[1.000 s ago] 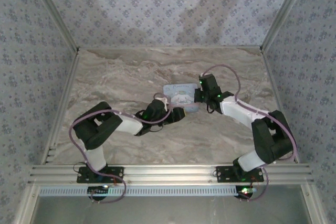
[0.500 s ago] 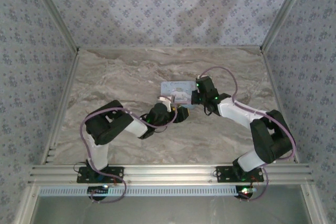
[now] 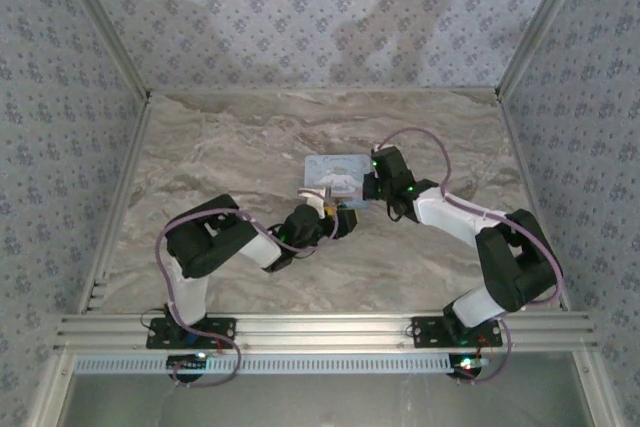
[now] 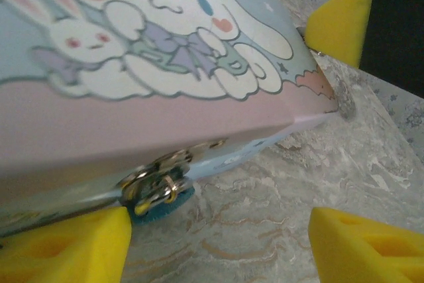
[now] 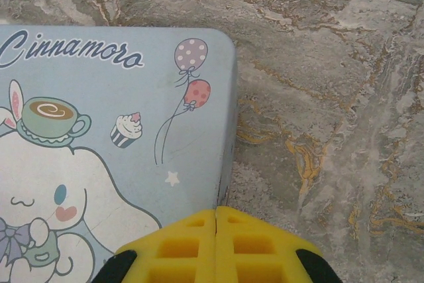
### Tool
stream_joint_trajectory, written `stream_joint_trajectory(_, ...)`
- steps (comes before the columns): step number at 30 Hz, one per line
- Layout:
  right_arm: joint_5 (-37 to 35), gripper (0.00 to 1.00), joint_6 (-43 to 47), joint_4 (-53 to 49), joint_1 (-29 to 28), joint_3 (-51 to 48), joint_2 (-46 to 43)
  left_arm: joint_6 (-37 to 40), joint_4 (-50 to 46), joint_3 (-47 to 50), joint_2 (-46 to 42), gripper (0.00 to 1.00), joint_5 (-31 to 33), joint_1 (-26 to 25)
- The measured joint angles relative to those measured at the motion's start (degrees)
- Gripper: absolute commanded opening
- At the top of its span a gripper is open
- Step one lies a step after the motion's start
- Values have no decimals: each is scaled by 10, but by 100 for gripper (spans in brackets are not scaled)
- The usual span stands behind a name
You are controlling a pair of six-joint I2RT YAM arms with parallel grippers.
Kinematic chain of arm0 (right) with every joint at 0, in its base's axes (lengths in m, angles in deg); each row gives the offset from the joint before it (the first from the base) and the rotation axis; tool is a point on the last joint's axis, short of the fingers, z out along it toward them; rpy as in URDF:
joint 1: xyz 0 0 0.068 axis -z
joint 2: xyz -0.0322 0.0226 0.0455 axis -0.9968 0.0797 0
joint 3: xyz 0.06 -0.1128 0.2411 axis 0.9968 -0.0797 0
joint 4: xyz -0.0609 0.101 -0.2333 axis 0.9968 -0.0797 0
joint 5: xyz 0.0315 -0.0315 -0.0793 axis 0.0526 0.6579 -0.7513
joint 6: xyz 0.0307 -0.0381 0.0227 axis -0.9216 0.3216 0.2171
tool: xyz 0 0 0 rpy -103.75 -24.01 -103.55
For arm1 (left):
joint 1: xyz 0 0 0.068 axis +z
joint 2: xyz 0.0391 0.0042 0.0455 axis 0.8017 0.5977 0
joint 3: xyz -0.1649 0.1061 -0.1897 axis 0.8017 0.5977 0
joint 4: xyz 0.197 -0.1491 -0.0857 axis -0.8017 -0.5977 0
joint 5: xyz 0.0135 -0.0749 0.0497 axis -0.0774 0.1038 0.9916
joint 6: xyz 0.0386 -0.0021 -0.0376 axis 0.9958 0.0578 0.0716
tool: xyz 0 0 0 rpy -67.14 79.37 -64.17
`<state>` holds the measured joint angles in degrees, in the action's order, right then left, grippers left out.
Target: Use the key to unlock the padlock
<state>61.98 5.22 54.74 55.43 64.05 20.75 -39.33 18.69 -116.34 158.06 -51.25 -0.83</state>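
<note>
A pale blue and pink cartoon tin box lies mid-table. On its front latch hangs a small metal padlock, with a teal piece under it that I cannot identify. The key is hidden or out of view. My left gripper stands open at the box's near side. One of its yellow fingers sits just below the padlock, and nothing lies between the two. My right gripper is shut and empty, its tips against the right edge of the box lid. From above, the left gripper and the right gripper flank the box.
The marble tabletop is bare to the left of and behind the box. Patterned walls close the back and both sides. An aluminium rail runs along the near edge by the arm bases.
The box has shifted slightly away and to the left, and the right gripper has followed it. The left arm's elbow has swung right, bringing its gripper in low at the box's front.
</note>
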Motion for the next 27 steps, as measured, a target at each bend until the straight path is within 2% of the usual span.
stream_joint_trajectory(9,0,0,-1,0,-2,0,0,39,18,-6,14,69,-50,9)
stream_joint_trajectory(15,-4,0,-1,0,-8,0,0,12,108,19,35,69,-67,17)
stream_joint_trajectory(24,-7,0,-1,6,-10,-4,0,-47,187,29,70,50,-83,31)
stream_joint_trajectory(27,-9,0,-2,8,-10,-5,0,-63,198,29,76,47,-86,31)
